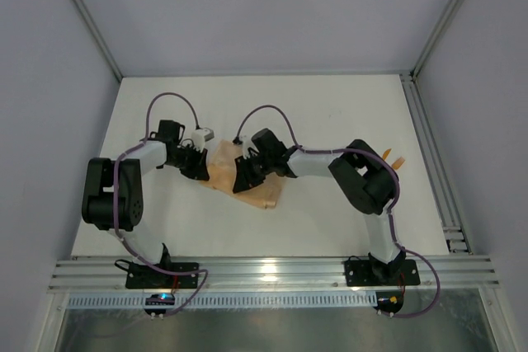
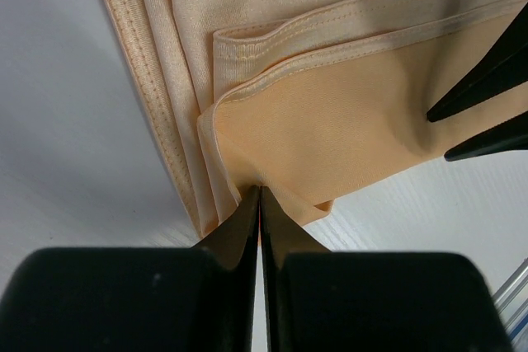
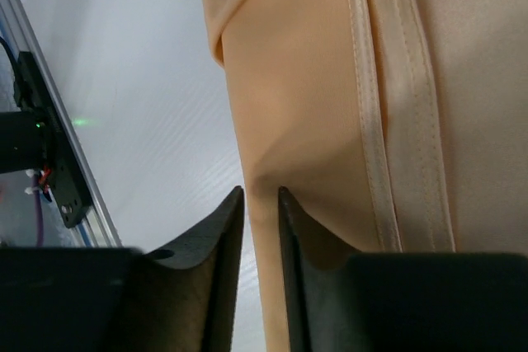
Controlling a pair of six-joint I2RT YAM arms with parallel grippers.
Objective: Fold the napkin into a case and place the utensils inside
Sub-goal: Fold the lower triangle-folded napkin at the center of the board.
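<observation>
The left arm [image 1: 142, 157] and the right arm [image 1: 318, 162] share white links between bulky black joints, looping purplish cables [image 1: 169, 95], and matte black, wedge-shaped pincer fingers [image 2: 235, 232].

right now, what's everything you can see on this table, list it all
napkin: 1, peach-orange, partly folded, mid-table between the two end effectors
utensils: two tips showing, bright orange, right side of the table, mostly hidden behind the right arm
table: 1, white, under everything
rail: 1, silver, along the near edge, both arm bases bolted to it
left end effector: 1, black, pinched shut on the napkin's edge
right end effector: 1, black, slightly open just over the napkin
</observation>
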